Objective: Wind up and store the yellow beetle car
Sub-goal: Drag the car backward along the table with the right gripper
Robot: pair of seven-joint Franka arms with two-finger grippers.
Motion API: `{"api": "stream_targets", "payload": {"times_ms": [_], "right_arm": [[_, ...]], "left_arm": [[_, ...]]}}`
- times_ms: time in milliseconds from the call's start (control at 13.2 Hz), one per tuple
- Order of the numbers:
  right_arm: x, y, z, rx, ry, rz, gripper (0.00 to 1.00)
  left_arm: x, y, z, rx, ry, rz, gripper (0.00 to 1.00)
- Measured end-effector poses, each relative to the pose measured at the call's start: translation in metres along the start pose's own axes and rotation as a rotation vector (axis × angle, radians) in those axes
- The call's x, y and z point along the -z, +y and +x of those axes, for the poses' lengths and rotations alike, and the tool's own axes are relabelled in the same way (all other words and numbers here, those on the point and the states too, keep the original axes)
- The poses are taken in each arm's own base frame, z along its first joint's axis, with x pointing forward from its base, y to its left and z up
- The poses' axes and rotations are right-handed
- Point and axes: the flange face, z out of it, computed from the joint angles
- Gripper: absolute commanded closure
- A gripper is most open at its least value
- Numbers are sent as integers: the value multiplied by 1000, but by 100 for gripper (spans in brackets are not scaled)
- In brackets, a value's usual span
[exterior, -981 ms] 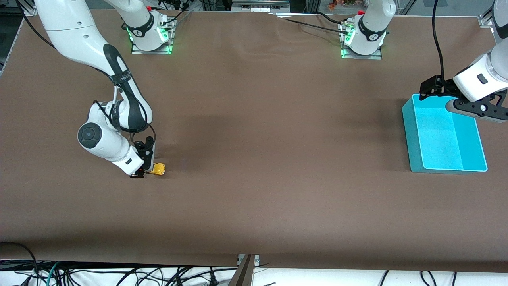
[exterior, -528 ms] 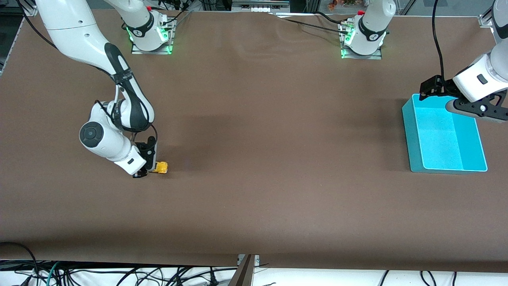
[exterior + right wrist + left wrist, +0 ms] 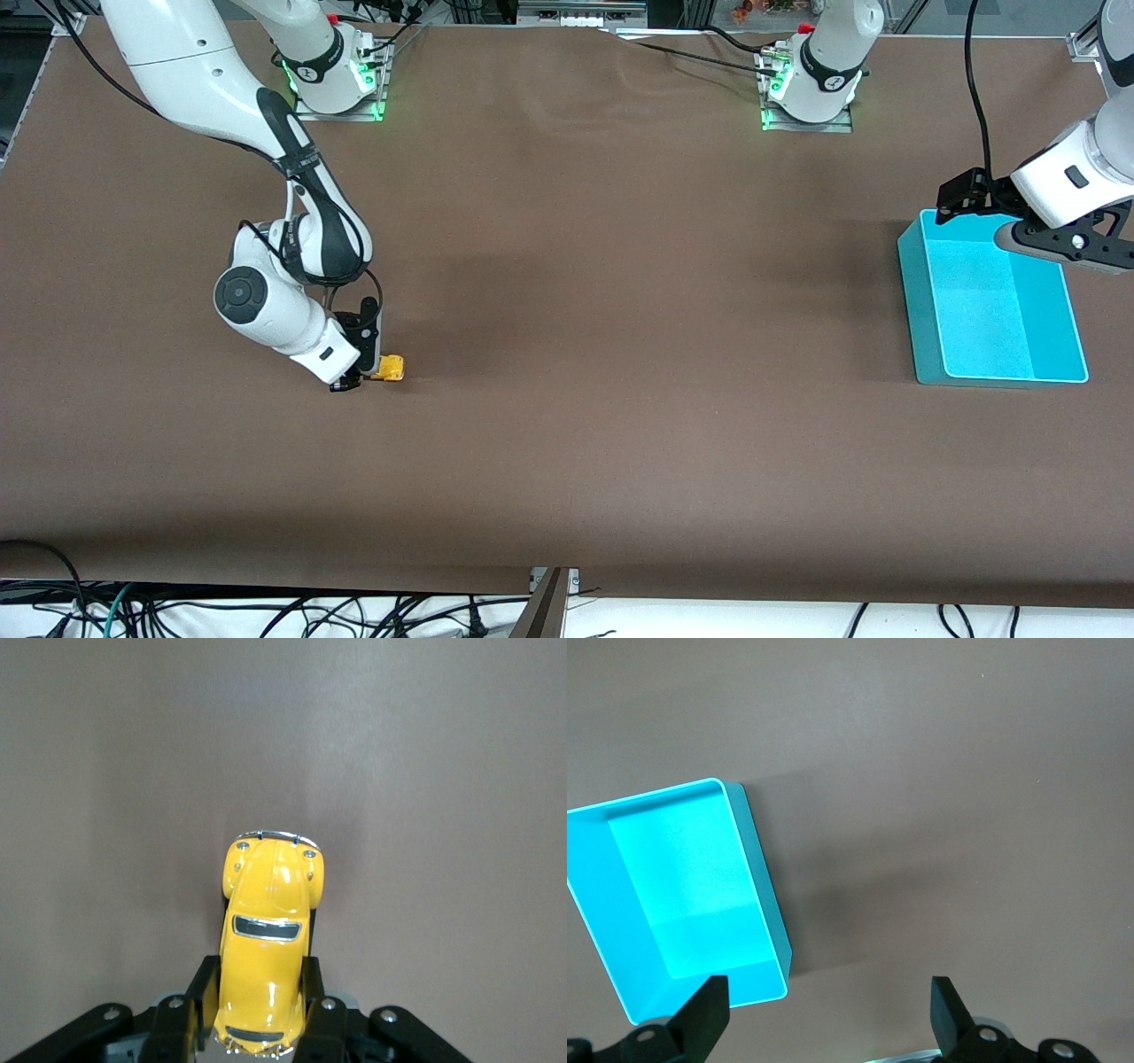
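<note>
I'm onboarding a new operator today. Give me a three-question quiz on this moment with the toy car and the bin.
1. True or false: the right gripper is shut on the yellow beetle car.
2. The cyan bin sits toward which arm's end of the table?
3. The left gripper is: A) shut on the bin's wall, B) open over the bin's edge and the table beside it, C) holding the car.

Key
1. True: its fingers clamp the car's sides.
2. The left arm's end.
3. B.
</note>
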Motion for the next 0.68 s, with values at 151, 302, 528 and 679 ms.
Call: {"api": "stream_targets", "payload": {"times_ms": [151, 302, 528, 679], "right_arm": [[0, 0, 0, 1, 0, 0, 67], [-1, 0, -2, -1, -1, 2, 67], [-1, 0, -13, 13, -4, 8, 67], [1, 1, -29, 25, -3, 16, 67]], "left_arm": [[0, 0, 0, 0, 0, 0, 0], [0, 0, 0, 0, 0, 0, 0], [0, 0, 0, 0, 0, 0, 0], [0, 0, 0, 0, 0, 0, 0]]}}
